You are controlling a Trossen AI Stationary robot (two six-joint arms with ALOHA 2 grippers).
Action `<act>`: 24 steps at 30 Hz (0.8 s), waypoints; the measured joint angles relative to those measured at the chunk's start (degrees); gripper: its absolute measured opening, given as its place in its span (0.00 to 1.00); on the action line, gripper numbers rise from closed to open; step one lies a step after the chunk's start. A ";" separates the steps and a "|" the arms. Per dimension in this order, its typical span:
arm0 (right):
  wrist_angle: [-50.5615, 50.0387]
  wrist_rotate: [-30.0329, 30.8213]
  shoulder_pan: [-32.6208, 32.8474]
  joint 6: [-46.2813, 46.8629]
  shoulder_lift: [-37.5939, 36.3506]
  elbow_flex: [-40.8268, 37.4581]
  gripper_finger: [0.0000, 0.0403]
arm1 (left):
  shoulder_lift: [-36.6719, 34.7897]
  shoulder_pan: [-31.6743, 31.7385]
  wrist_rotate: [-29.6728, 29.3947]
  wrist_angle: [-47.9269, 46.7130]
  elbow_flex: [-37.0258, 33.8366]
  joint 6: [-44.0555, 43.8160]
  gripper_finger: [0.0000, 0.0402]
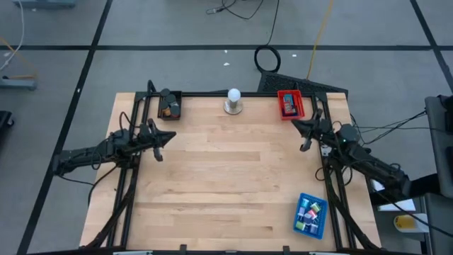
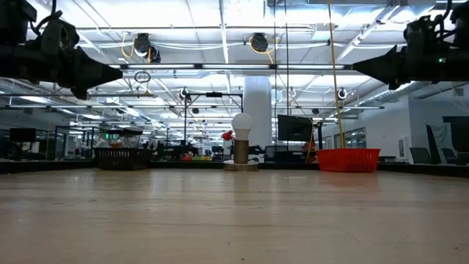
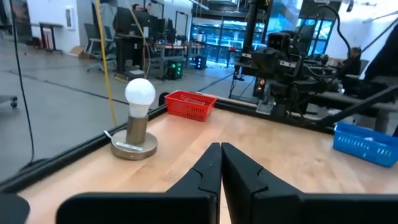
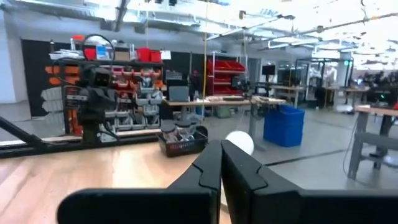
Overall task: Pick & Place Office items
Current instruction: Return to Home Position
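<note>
High view: small office items (image 1: 308, 211), teal, red and purple, lie in the blue tray (image 1: 296, 218) by the table's right edge; others sit in the red tray (image 1: 300, 106) and the black tray (image 1: 177, 99).
Low view: both arms hang above the tabletop (image 2: 234, 213).
Wrist views: the left gripper (image 3: 221, 147) and the right gripper (image 4: 221, 144) each have their fingers pressed together.

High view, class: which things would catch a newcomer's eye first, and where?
A white ball lamp stands midway along the far edge of the wooden table. A red tray sits at the far right corner and a blue tray of coloured pieces at the near right. Both arms wait at the sides, left claw and right claw shut.
</note>
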 joint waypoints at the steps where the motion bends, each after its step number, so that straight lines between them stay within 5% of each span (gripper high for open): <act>1: 0.21 0.06 0.49 -0.30 0.00 0.00 0.00 | 0.05 0.00 0.00 0.10 0.00 -0.92 0.03; 24: -7.70 0.05 1.04 8.26 0.52 -0.07 0.01 | 0.03 0.00 -0.02 1.15 -0.13 -1.73 0.10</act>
